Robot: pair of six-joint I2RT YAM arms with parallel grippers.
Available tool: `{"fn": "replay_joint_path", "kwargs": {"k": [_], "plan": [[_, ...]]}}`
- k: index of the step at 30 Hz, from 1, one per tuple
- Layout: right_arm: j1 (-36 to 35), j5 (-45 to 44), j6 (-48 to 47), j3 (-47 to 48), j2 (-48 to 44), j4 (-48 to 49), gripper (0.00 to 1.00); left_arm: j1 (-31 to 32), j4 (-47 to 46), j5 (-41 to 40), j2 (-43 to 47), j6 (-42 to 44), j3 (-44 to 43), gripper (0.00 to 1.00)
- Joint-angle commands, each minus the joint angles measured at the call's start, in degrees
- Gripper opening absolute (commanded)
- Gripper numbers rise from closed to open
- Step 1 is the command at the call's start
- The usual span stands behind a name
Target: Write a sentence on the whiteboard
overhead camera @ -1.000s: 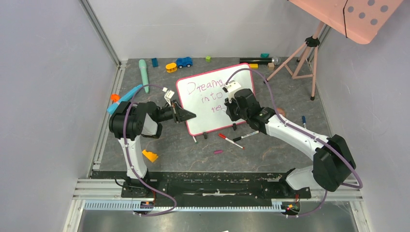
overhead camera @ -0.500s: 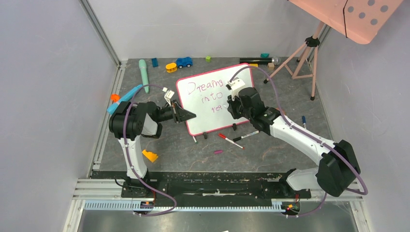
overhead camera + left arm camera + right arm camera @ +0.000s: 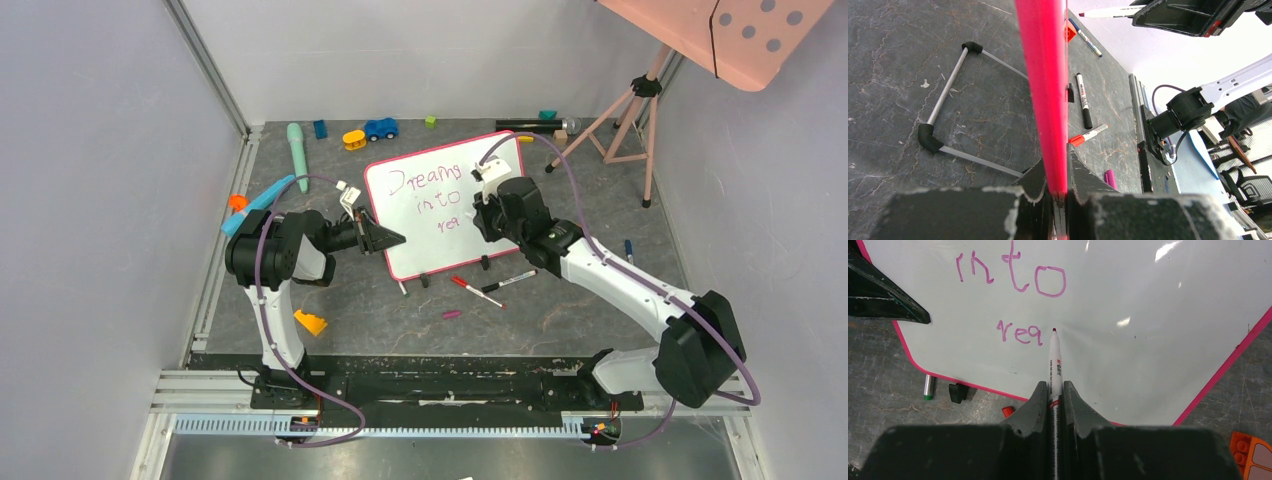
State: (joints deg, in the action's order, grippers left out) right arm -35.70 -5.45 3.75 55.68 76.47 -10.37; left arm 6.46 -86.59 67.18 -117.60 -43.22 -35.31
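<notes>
One whiteboard (image 3: 420, 255) stands propped on the desk (image 3: 560, 310) between the two arms, resting on two black clip feet (image 3: 424, 281). Its long axis runs left to right, with the right end angled farther from the bases. The writing face tilts up toward the arms.

The sentence (image 3: 437, 200) is in three purple lines that follow the long axis: "Dreams", "into", and a third line reading "rea".

Of the two grippers, the left gripper (image 3: 390, 240) is clamped narrowly on the pink frame at the whiteboard's left edge. The right gripper (image 3: 1052, 387) is closed tight around one marker (image 3: 1054, 360). The marker points away from the gripper at the whiteboard, its tip held just off the white surface, right of "rea".

Three loose markers lie on the desk along the whiteboard's near edge: a red-capped marker (image 3: 470, 290), a black-capped marker (image 3: 508, 281) and a green-tipped marker (image 3: 403, 288). One purple cap (image 3: 452, 314) lies nearer the bases.
</notes>
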Motion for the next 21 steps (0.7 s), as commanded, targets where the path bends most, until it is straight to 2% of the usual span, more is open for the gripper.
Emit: {"fn": "replay_joint_path", "kwargs": {"k": [1,21], "plan": [[0.34,-0.74,-0.93,2.91,0.64,1.98,0.0,-0.57,-2.62,-0.73,-2.72,11.23,-0.06,0.02],[0.45,-0.7,-1.2,5.92,3.82,2.47,0.0,-0.56,-2.62,-0.91,-2.75,11.16,-0.05,0.02]]}}
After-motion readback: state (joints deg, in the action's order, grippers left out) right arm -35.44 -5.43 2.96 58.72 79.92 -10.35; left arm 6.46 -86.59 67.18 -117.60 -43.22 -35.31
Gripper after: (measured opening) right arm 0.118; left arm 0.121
